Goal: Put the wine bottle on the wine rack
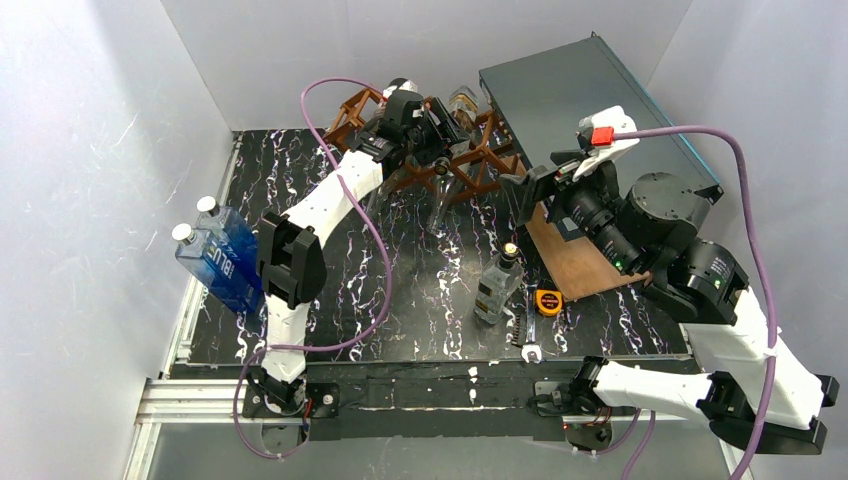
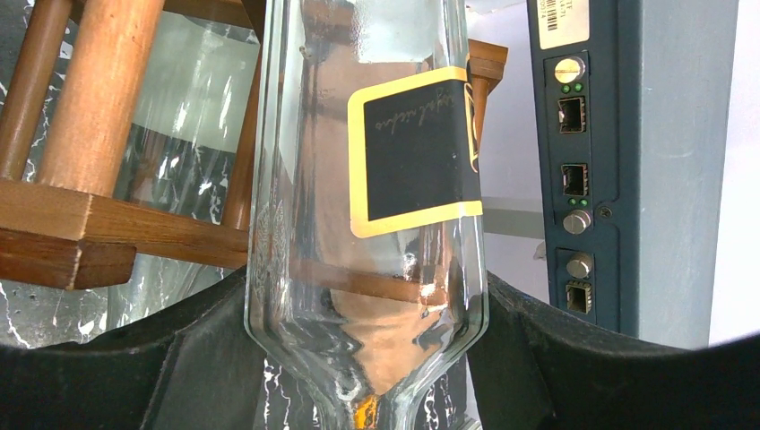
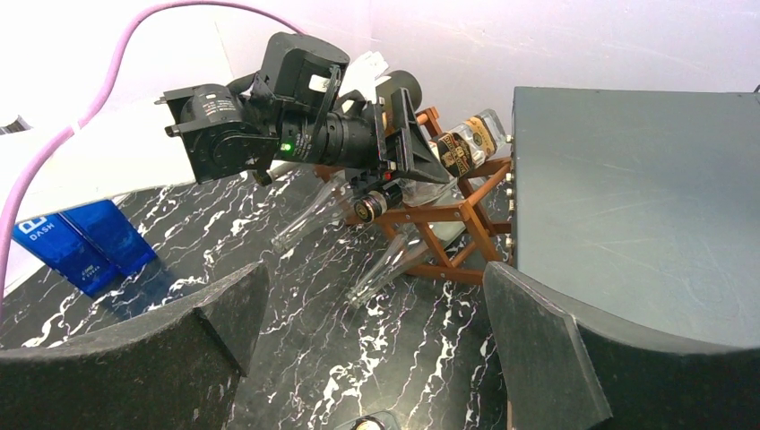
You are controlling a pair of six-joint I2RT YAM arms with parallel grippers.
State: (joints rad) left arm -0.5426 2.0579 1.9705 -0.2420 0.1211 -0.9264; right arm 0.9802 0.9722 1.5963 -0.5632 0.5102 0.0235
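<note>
Beside wine rack (image 2: 107,228) bars, wine bottle (image 2: 367,179)

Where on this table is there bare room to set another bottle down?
Bare marble lies mid-table between the purple cable and the small clear bottle, and at back left between the blue bottles and the wine rack. Crowded: the right side, with brown board, tape measure and right arm.

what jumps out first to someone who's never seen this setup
The left gripper, stretched to the far side, clamps a clear bottle with a black-and-gold label right against the wooden rack. Two blue bottles stand at the left edge of the table, and a big grey panel sits at far right.
</note>
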